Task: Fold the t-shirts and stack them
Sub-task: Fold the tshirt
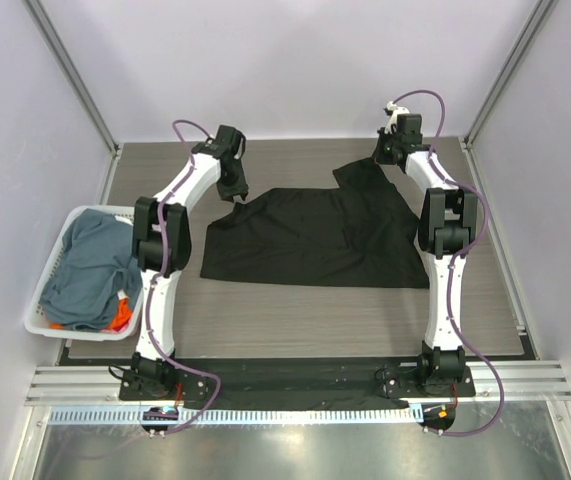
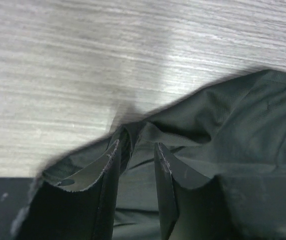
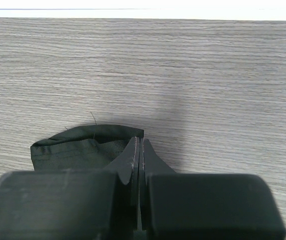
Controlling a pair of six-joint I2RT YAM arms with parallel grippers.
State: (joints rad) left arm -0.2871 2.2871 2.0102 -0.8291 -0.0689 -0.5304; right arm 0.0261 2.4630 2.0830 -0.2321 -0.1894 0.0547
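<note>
Hovering over a bunched edge of the black t-shirt (image 2: 243, 130) with the left tool (image 2: 136, 145), leaving a narrow gap between the two fingers (image 2: 107, 170). Pressing the right tool (image 3: 138, 142) fully together on a folded hem of the same black t-shirt, showing no gap at the tips. Holding the left tool partly open at the far left corner of the garment, with that corner pulled into a small point. Holding the right pinch at the far right corner, close to the back edge of the worktop (image 1: 295, 310), beside a sleeve-like flap reaching toward the rear. Spreading the other cloth mostly flat across the middle of the worktop, between the two arms, with light creasing and a straight hem facing the arm bases. Locating the white lattice-sided basket (image 1: 35, 320) at the left edge of the worktop, well apart from the black t-shirt. Containing there a crumpled slate blue-grey t-shirt (image 1: 90, 265) heaped on top and covering most of an orange t-shirt (image 1: 120, 318) peeking out at the near right corner
</note>
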